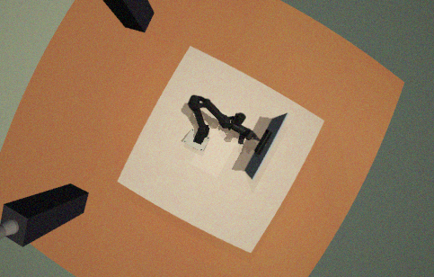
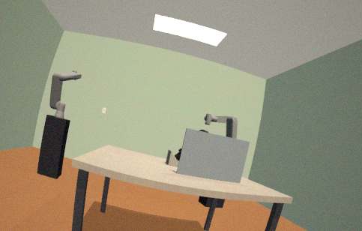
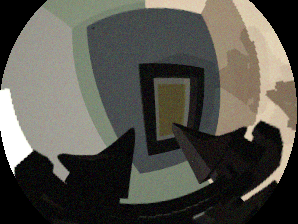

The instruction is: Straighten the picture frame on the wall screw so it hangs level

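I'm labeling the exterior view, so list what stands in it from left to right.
Black pedestal carrying a grey arm → table's front left leg → small white wall plate → grey wall panel on the table, with another grey arm rising behind it → table's right leg.

Count of what stands in the room

One desk [image 2: 133, 170] carries one black arm [image 1: 209, 114], one grey wall panel [image 2: 213, 155] and one dark picture frame [image 3: 169, 106] on that panel. The arm ends in one gripper [image 3: 162, 156] with two fingers. Two dark pedestals [image 1: 45, 213] stand on the floor, each bearing one grey camera arm [image 2: 60, 90]. One ceiling light [image 2: 189, 30] shows.
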